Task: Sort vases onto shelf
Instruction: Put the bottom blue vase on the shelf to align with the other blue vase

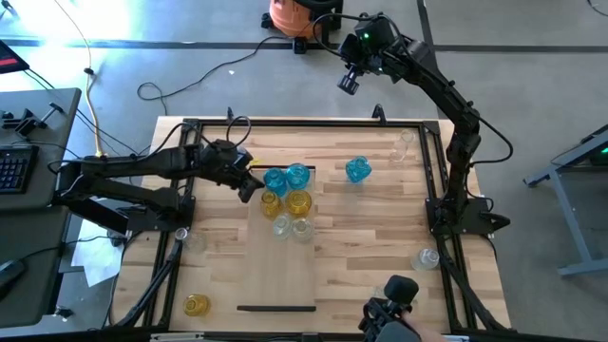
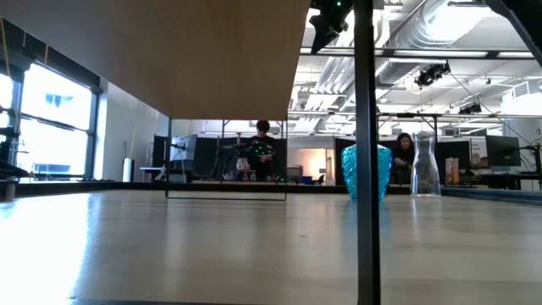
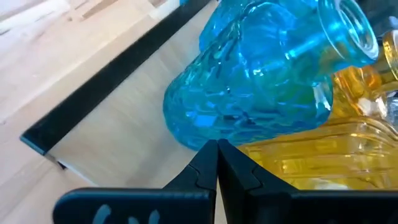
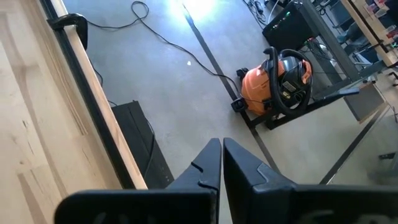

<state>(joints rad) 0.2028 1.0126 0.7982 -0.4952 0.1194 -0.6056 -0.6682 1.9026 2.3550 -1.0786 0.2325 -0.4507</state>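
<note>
- The worktop (image 1: 380, 247), a striped plank surface in a dark frame, carries everything.
- The shelf (image 1: 285, 266) stands raised above it on thin legs, a pale panel with a dark strip at each short end.
- Six vases stand clustered at the shelf's far end: two blue vases (image 1: 287, 178), two yellow vases (image 1: 297, 202) and two clear vases (image 1: 292, 227).
- Another blue vase (image 1: 357, 170) stands apart on the planks, right of the cluster.
- A lone yellow vase (image 1: 196, 305) sits near the worktop's front left corner.
- A clear vase (image 1: 427, 257) stands by the right edge.
- The left end effector (image 1: 250, 186) sits just beside the blue vases, its fingers (image 3: 205, 168) pressed together, gripping nothing.
- The right end effector (image 1: 348, 82) hangs beyond the worktop's far edge above the floor, fingers (image 4: 208, 165) pressed together, holding nothing.
</note>
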